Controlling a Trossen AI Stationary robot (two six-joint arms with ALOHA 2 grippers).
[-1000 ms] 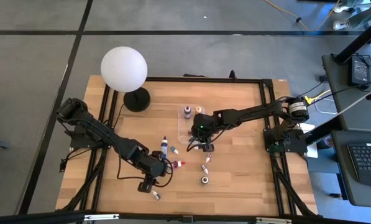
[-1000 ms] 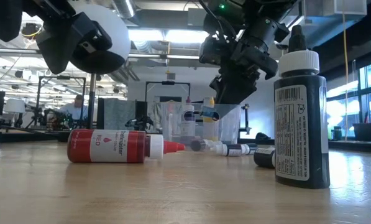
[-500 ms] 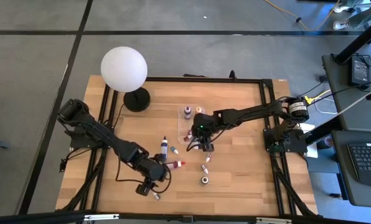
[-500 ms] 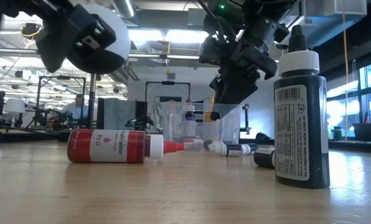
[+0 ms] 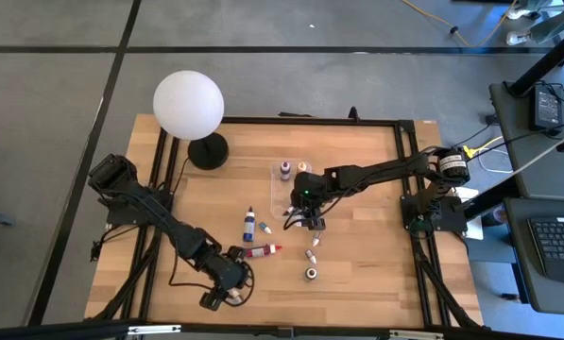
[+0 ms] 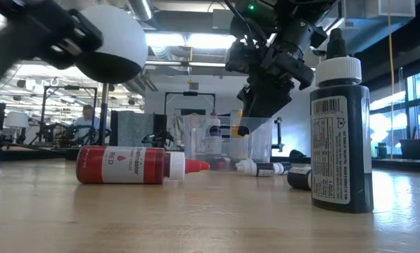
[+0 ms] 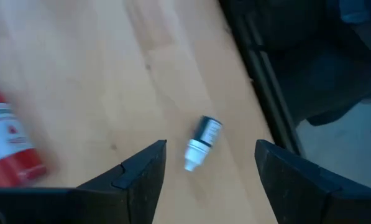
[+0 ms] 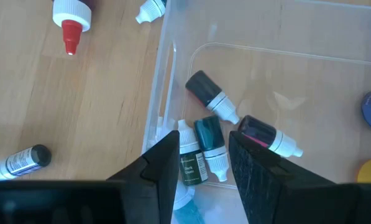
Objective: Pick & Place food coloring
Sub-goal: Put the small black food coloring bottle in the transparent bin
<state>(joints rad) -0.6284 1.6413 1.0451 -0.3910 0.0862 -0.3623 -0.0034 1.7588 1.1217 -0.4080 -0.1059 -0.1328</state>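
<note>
The left gripper [image 7: 207, 171] hovers over the table's near edge, fingers apart, directly above a tiny bottle [image 7: 201, 142] that lies on its side between them. The bottle's long axis runs roughly along the gap, white cap toward the camera, so the fingers would close across its narrow body. The left arm is the nearer. The right gripper [image 8: 202, 165], fingers slightly apart and empty, hangs over the clear box [image 8: 309, 93], where small smooth plastic bottles [image 8: 213, 99] lie. A red bottle [image 6: 129, 165] lies on bare wood.
</note>
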